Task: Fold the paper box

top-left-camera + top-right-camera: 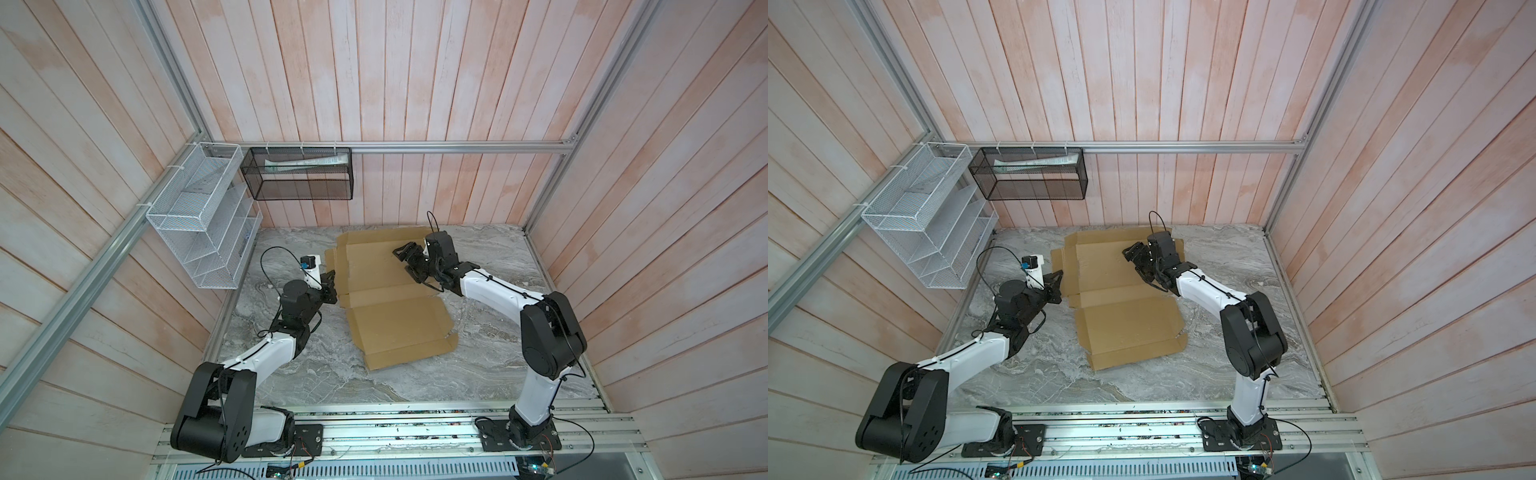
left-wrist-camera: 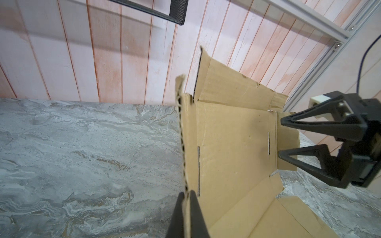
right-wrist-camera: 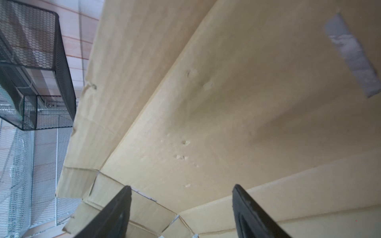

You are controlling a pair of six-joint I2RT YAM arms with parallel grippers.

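Marble tabletop [image 1: 478, 374] — paper box [image 1: 395, 324] unfolded, long axis front-to-back.

Place: a robot lab cell.
Walls: pale plank panels [image 1: 415, 83] close in three sides.
Frame: bare aluminium bars [image 1: 457, 146] edge the panels.
Desk: grey marble-look desk [image 1: 498, 353].
Arms: left arm [image 1: 266, 353] and right arm [image 1: 552, 332], bolted to a front rail [image 1: 395, 432], cables loose.
Storage: wire rack [image 1: 199, 232] and mesh basket [image 1: 299, 174] hang from the frame.
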